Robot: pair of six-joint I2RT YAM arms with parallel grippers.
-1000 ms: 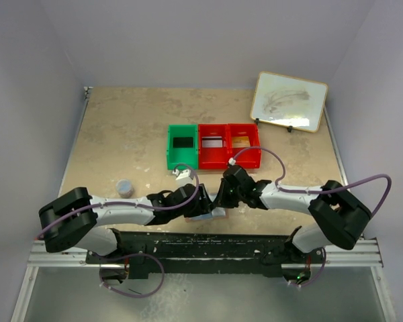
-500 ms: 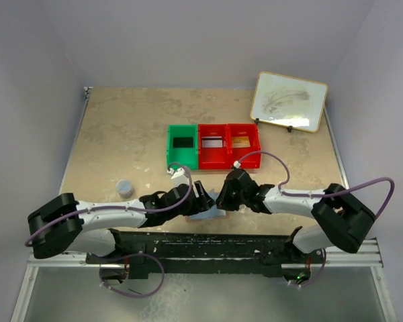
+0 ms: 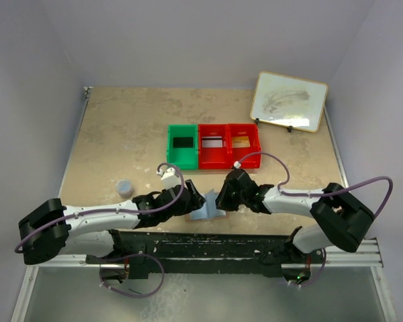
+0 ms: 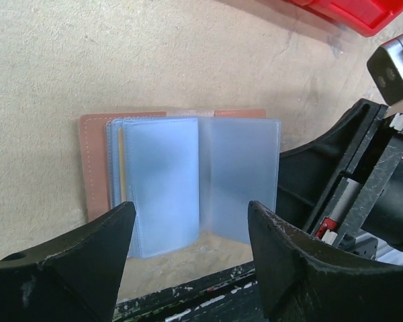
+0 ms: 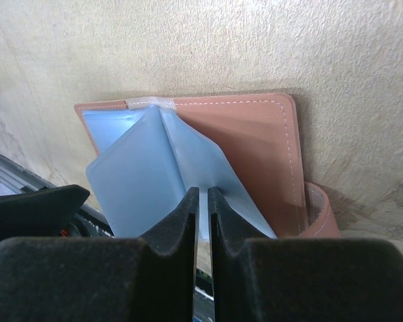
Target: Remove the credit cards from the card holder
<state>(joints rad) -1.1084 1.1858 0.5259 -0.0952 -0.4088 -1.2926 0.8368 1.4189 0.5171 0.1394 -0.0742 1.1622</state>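
The card holder (image 3: 208,210) lies open near the table's front edge, tan-pink cover down, pale blue sleeves up. My right gripper (image 3: 224,199) is shut on one pale blue sleeve (image 5: 188,161) and holds it upright above the tan cover (image 5: 248,141). My left gripper (image 3: 195,201) is open and empty just left of the holder, which shows between its jaws in the left wrist view (image 4: 161,174). A thin yellow card edge (image 4: 121,164) shows in a left pocket. A black card (image 3: 182,142), a white-grey card (image 3: 213,142) and a gold card (image 3: 240,141) lie in the bins.
A green bin (image 3: 169,149) and two red bins (image 3: 213,166) (image 3: 246,163) stand in a row behind the holder. A framed whiteboard (image 3: 289,100) leans at the back right. A small grey cup (image 3: 124,187) stands at the left. A black rail (image 3: 201,241) runs along the front edge.
My left arm has drawn back to the left, off the holder, with its gripper open. The right gripper has stayed shut on the sleeve, which now stands up in plain view.
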